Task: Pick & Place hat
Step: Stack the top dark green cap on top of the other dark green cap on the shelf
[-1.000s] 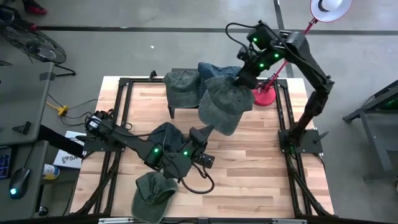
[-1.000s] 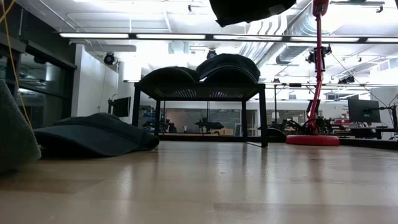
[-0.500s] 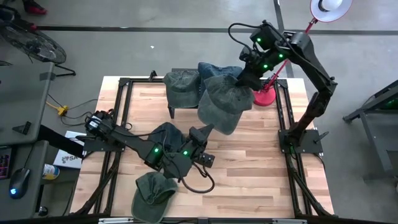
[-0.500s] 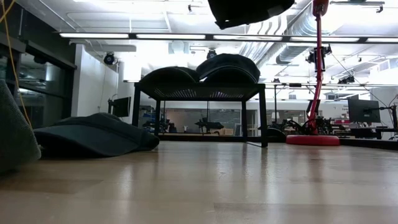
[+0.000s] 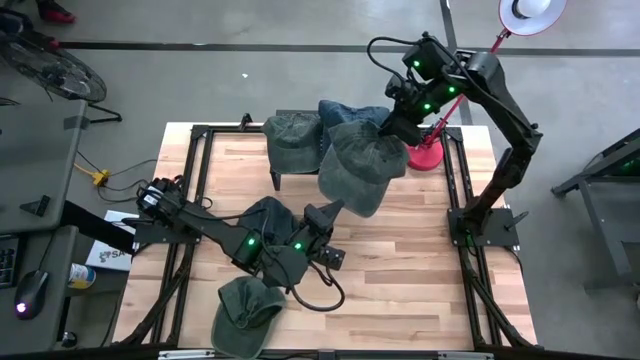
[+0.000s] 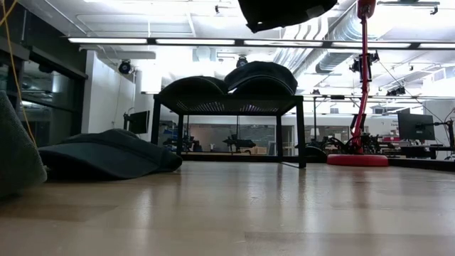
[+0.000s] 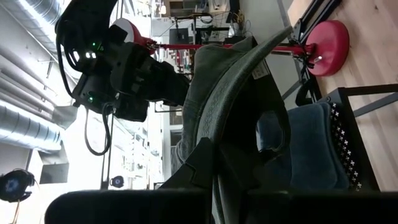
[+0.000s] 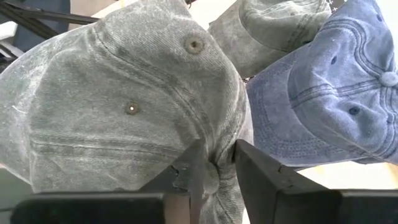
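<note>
Near the front edge a spare cap lies by the left gripper, its jaws shut. Farther back, the right gripper pinches the hat, hanging beside the rack, brim forward.

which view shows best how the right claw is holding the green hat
Right wrist view: the right claw pinches the green hat fabric between its fingers. High view shows the hat hanging over the table; low view only its underside; left wrist view its side.
</note>
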### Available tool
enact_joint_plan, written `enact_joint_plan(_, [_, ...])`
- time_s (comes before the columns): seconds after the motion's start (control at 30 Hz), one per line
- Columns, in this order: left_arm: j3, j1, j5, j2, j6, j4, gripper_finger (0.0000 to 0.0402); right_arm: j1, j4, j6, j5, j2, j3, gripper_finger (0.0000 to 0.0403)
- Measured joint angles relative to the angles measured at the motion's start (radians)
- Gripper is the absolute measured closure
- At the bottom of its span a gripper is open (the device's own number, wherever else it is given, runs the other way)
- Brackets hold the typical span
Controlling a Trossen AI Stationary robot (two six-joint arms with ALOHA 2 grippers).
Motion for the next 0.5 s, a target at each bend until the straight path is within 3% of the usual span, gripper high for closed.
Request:
enact_joint_plan(0.17, [0.000,0.000,0.000,0.000,-0.002,0.002,0.0401,0.000,0.000,-0.009,0.001,0.000,0.000,0.0344])
enact_joint_plan(0.33, [0.000,0.000,0.000,0.000,-0.002,0.010,0.0401,0.000,0.000,-0.014,0.000,0.000,0.000,0.0393])
enact_joint_plan(0.5, [0.000,0.000,0.000,0.000,-0.001,0.021,0.0401,0.000,0.000,-0.009,0.001,0.000,0.000,0.0397])
